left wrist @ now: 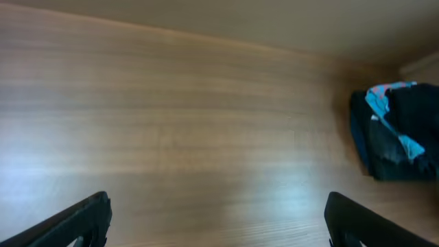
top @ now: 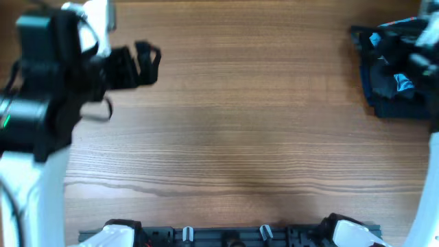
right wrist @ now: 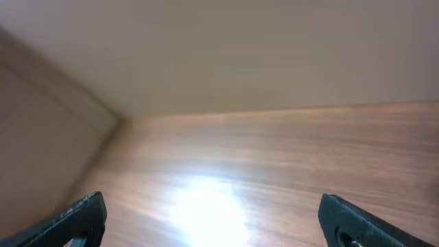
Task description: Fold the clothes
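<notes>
Jaws spread wide on both, holding nothing: left gripper [left wrist: 218, 206] over table [top: 233, 123], right gripper [right wrist: 212, 202] by dark garment pile [top: 391, 79] with light-blue patches.

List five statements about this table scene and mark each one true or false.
1. The fingers of the left gripper stand apart with nothing between them. True.
2. The heap of clothes lies in the middle of the table. False: it sits at the table's far right edge.
3. The right gripper holds a garment. False: its fingers are apart over bare wood.
4. Light-blue fabric shows among the heap's dark cloth. True.
5. The left gripper touches the heap. False: bare table lies between them.
</notes>
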Robot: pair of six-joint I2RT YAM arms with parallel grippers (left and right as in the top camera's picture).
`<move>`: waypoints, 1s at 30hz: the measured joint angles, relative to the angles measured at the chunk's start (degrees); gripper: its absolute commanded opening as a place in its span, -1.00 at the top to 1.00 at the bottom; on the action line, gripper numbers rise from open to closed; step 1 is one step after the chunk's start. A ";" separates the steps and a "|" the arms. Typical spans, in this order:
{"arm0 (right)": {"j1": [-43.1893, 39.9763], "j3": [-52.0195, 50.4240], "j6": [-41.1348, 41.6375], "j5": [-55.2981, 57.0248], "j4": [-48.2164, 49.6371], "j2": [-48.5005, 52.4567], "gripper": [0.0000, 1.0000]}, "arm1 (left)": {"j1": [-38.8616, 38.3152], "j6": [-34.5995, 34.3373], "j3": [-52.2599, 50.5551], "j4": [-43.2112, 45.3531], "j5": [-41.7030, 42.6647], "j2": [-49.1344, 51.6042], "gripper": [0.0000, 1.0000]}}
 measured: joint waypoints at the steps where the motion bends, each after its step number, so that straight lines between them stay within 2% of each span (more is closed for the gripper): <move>1: 2.62 0.00 -0.20 5.90 -0.42 0.00 -1.00 | 0.00 0.00 0.00 -1.20 -0.39 -1.40 -1.00; 5: 10.73 0.00 2.19 29.40 -0.98 0.00 -1.00 | 0.00 0.00 0.00 -5.29 -1.55 -4.02 -1.00; 13: 12.09 0.00 12.37 54.75 -8.28 0.00 -1.00 | 0.00 0.00 -4.85 -7.34 -3.87 -1.33 -0.99; 20: 12.09 0.00 14.91 60.57 -8.70 0.00 -0.99 | 0.00 0.00 -8.22 -7.39 -4.26 6.08 -1.00; 30: 12.11 0.00 15.19 61.20 -8.70 0.50 -0.99 | 0.00 0.00 -8.22 -7.39 -4.26 7.26 -0.99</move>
